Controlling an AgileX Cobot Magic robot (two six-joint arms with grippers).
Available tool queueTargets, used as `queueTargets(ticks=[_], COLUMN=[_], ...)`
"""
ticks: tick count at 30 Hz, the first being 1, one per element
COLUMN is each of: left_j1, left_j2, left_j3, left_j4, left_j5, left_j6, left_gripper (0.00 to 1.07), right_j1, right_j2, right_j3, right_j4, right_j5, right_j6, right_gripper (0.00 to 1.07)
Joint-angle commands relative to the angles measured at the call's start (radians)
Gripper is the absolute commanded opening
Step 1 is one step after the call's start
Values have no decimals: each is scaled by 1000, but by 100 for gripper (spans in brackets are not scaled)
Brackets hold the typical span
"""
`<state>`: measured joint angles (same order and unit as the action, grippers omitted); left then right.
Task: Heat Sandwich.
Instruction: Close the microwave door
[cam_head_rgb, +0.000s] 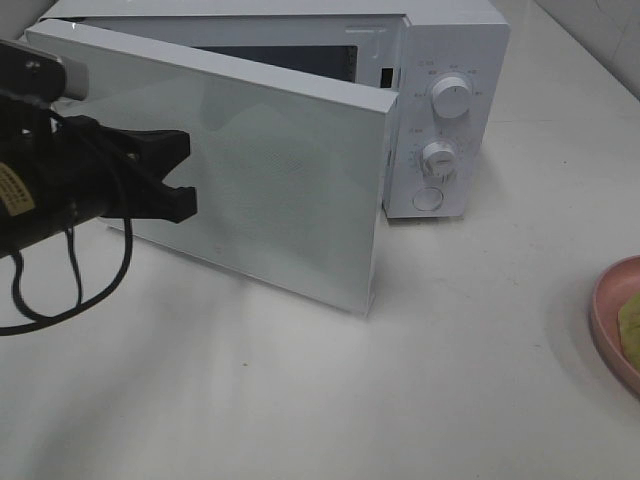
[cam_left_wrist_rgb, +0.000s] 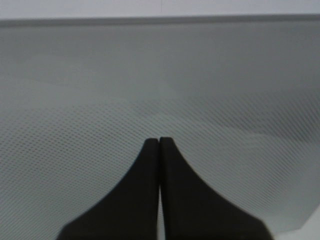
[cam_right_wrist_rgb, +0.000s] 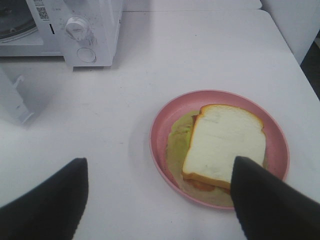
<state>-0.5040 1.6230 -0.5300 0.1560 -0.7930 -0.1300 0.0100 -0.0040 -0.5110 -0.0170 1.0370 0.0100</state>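
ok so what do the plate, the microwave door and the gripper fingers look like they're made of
Plate: likely matte pink plastic, judging by its even colour, thin rim and dull sheen; glazed ceramic is possible.
Microwave door: white frame, probably plastic or painted metal, around a pale window with a fine dotted mesh, seemingly glass or clear plastic over perforated metal.
Gripper fingers: matte black with smooth curved edges, probably moulded plastic or rubber.

I count one microwave (cam_head_rgb: 440, 110) on one counter (cam_head_rgb: 300, 400), with one door (cam_head_rgb: 250, 180) standing ajar. Its panel carries two knobs, an upper knob (cam_head_rgb: 452, 99) and a lower knob (cam_head_rgb: 438, 157), and one round button (cam_head_rgb: 428, 198) beneath them. There is one plate (cam_right_wrist_rgb: 170, 125), and on it one sandwich (cam_right_wrist_rgb: 222, 142). I have two claws: my left claw (cam_left_wrist_rgb: 159, 145) and my right claw (cam_right_wrist_rgb: 160, 172), each with two fingers.
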Motion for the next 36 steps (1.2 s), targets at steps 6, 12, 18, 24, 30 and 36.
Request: queueTargets(ticks=[6,12,18,24,30,36], left_j1=[-106,-169,-214,-246,-248,-248], left_j2=[71,154,224,290,356,400], left_j3=[-90,-218,-344,-458,-573,-662], left_j4=[-168,-214,-231,-231,-243,-245], left_j5=[14,76,121,181,251,288], left_j6=[73,80,109,109,105,105], left_gripper=[0,0,0,0,0,0], right_j1=[-6,-6,-6,-6,-6,-6], right_j2=[-28,-28,-28,-28,-28,-28], right_j3=[4,4,4,4,4,4], right_j4=[-1,-1,-1,-1,-1,-1], right_j5=[-10,-10,-10,-10,-10,-10], right_j6=[0,0,0,0,0,0], right_gripper=[75,75,75,75,75,75])
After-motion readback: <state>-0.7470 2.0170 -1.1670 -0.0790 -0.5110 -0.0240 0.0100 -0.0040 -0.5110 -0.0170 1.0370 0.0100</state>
